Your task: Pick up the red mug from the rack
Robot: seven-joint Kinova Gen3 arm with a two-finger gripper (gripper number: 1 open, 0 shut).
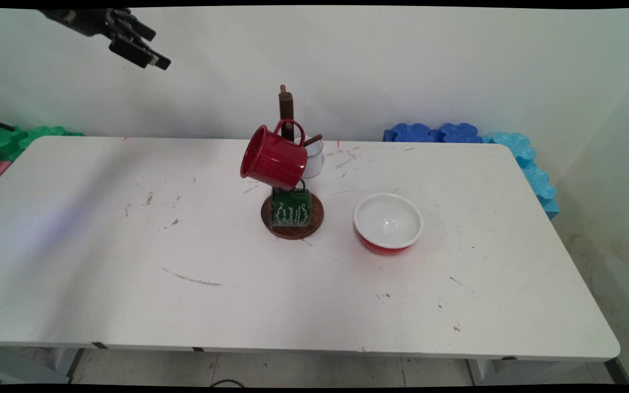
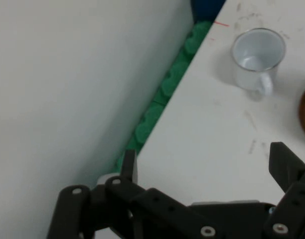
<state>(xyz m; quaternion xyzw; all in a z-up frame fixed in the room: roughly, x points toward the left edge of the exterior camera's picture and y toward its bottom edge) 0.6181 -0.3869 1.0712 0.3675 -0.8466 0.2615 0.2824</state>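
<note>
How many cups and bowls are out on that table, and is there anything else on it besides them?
Cups: 3 – red cup and green cup hanging on the stand, white cup behind it
Bowls: 1 – red bowl, white inside
Cup stands: 1 – wooden stand
Total: 5 things on the table

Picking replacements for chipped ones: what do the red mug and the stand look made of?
The red mug looks like glossy enamelled metal, judging by its thin rim and sheen. The stand looks like dark stained wood, with a brown matte base.
</note>
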